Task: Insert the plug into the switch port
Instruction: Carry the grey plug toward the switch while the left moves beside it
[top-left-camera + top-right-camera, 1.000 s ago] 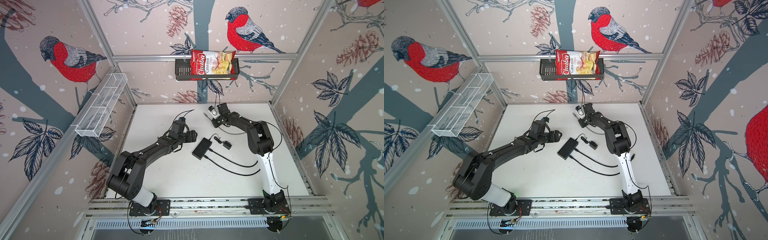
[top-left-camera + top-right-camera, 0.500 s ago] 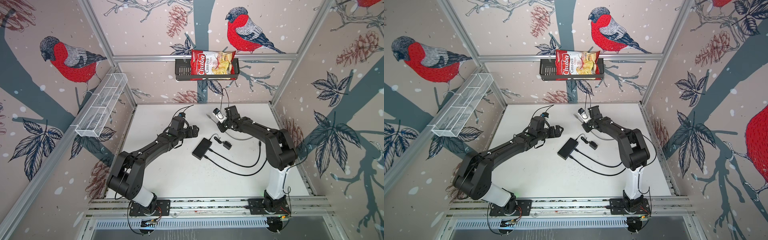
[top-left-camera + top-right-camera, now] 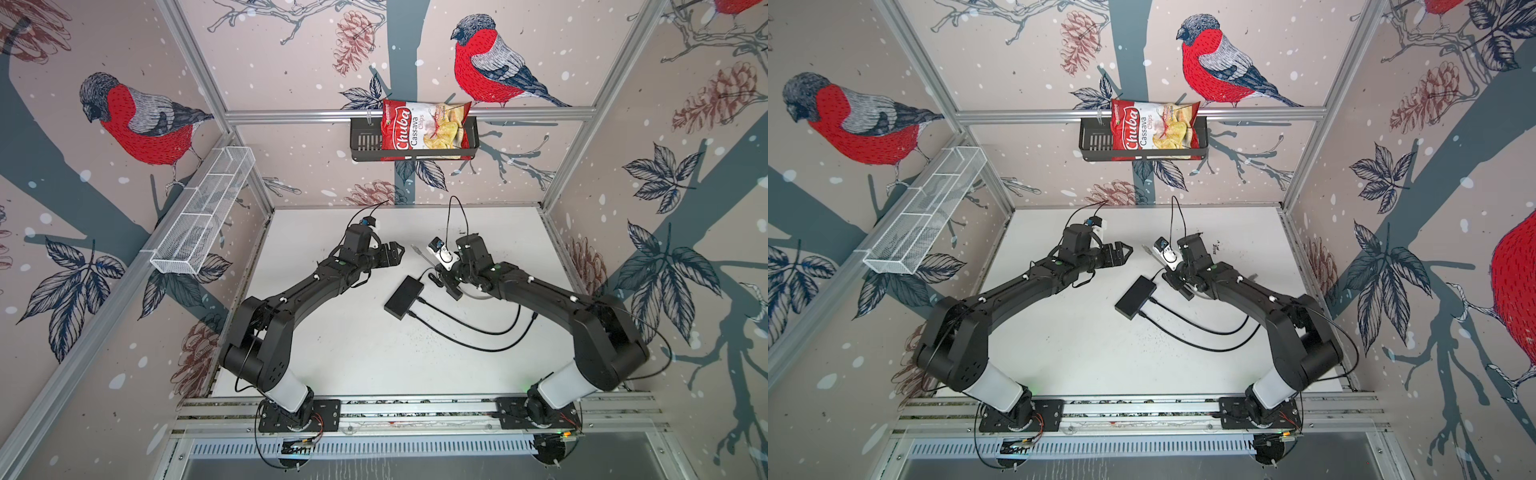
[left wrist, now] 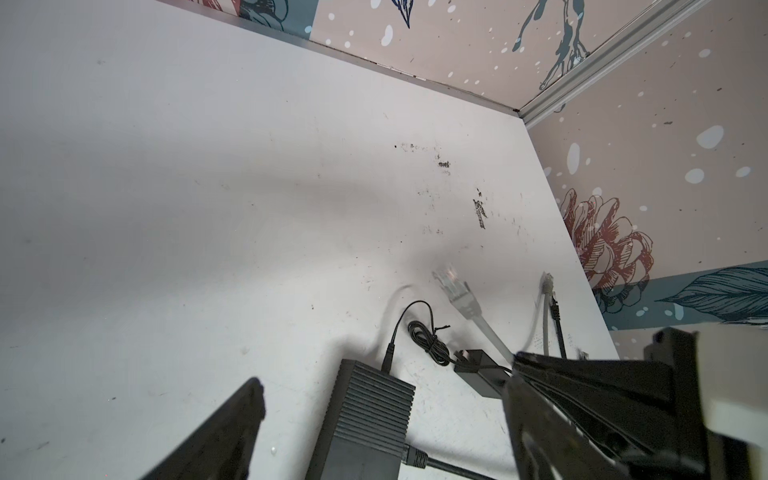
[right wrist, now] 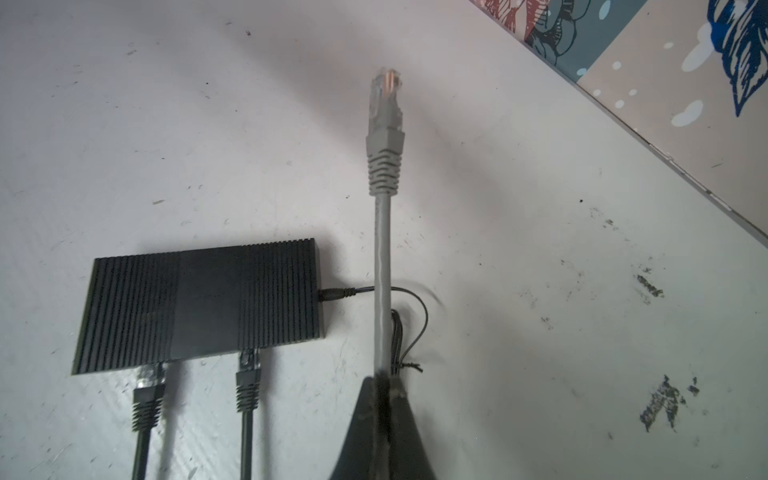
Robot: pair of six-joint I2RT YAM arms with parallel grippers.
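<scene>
The grey cable (image 5: 382, 270) is clamped in the closed right jaws; its plug (image 5: 386, 104) is pointed parallel to the two seated black cables (image 5: 247, 399), beyond the short end of the black box (image 5: 199, 307) on the table (image 5: 540, 249); the port edge (image 5: 199, 355) is left sideways of it; the left jaws are spread, empty.

We note black arms (image 3: 299, 291) | white base links (image 3: 286, 388), 6 o'clock | looping black wrist cables (image 3: 447, 220) | black left gripper (image 3: 401, 255)
</scene>
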